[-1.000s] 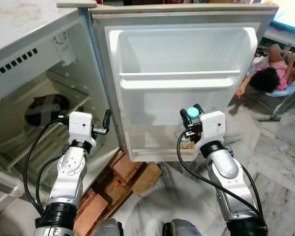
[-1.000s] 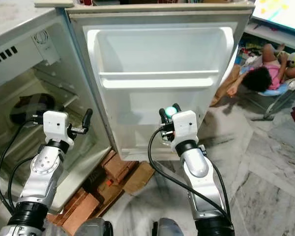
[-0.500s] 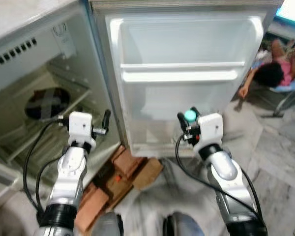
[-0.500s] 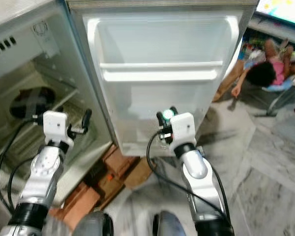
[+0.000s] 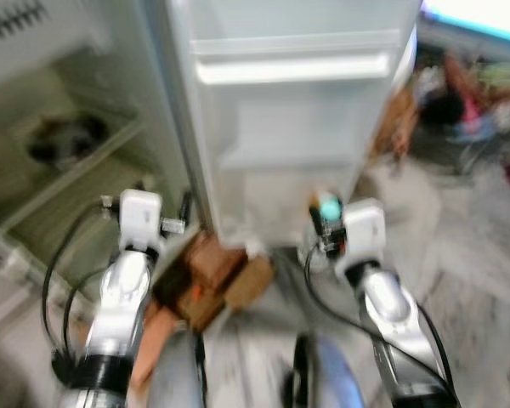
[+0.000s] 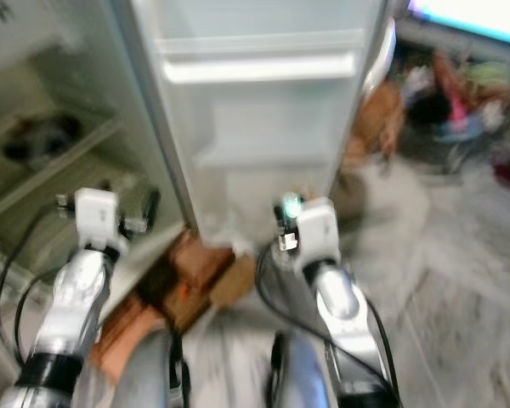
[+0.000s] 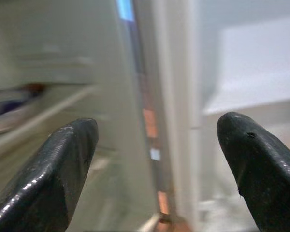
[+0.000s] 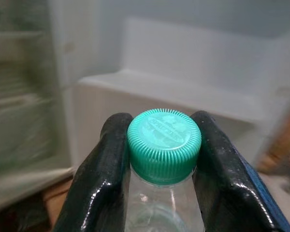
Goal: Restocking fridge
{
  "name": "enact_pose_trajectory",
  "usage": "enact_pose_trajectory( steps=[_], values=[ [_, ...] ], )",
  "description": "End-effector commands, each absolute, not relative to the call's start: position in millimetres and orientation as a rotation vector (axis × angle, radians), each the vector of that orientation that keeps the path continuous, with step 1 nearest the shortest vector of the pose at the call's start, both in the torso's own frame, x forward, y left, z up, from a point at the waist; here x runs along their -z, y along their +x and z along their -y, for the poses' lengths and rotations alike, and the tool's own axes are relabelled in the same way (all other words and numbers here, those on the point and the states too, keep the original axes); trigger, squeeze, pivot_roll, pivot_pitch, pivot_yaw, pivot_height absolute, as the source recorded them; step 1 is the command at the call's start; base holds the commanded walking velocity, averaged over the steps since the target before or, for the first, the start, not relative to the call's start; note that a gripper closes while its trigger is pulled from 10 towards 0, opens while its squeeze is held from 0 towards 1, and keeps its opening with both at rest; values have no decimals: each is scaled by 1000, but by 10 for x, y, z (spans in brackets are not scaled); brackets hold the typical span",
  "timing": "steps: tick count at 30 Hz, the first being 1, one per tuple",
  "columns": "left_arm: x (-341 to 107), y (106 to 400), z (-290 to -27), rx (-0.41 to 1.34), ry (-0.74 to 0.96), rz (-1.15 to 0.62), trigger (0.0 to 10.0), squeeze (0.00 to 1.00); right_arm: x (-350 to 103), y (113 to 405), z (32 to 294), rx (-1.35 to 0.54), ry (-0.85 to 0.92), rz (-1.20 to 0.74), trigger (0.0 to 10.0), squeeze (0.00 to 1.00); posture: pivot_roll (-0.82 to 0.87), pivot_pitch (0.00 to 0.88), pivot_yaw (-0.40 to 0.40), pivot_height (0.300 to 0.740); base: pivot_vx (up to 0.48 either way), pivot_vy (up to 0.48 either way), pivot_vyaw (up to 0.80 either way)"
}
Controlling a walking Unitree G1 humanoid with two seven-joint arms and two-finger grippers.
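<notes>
Risk first: bottle pinched only at the neck, just under the green cap, by the right pincer, so could swing or slip out if bumped against the fridge door while the walk goes on. Could also snag the lower door shelf on the way in, since held low in the frame's middle, below that shelf's lip. Bricks and cardboard wedged under the fridge, lower centre, might catch a foot or jolt the carry. Person lying on a low framed seat at upper right, near enough to warrant care when turning.

Left pincer spread wide, empty, pointed at the door's hinge edge beside the open compartment.

Hard to make out: head views badly smeared by motion; dark round object on the inner shelf not identifiable; bottle's body and contents cut off; floor at the feet blurred to grey.
</notes>
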State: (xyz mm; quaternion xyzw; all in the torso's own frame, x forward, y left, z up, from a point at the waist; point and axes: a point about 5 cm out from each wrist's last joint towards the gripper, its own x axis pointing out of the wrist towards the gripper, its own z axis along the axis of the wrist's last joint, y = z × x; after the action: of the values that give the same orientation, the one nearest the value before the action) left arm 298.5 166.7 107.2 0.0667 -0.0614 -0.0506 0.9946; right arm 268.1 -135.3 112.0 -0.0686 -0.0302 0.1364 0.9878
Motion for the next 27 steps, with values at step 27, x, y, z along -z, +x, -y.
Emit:
enact_pose_trajectory(
  steps=[27],
  values=[
    [-950, 2921, -1722, 100, 132, 76, 10000, 0, -1142, 2703, 1369, -262, -176, 135, 10000, 0, -42, 111, 10, 636, 234, 44, 0]
  ],
)
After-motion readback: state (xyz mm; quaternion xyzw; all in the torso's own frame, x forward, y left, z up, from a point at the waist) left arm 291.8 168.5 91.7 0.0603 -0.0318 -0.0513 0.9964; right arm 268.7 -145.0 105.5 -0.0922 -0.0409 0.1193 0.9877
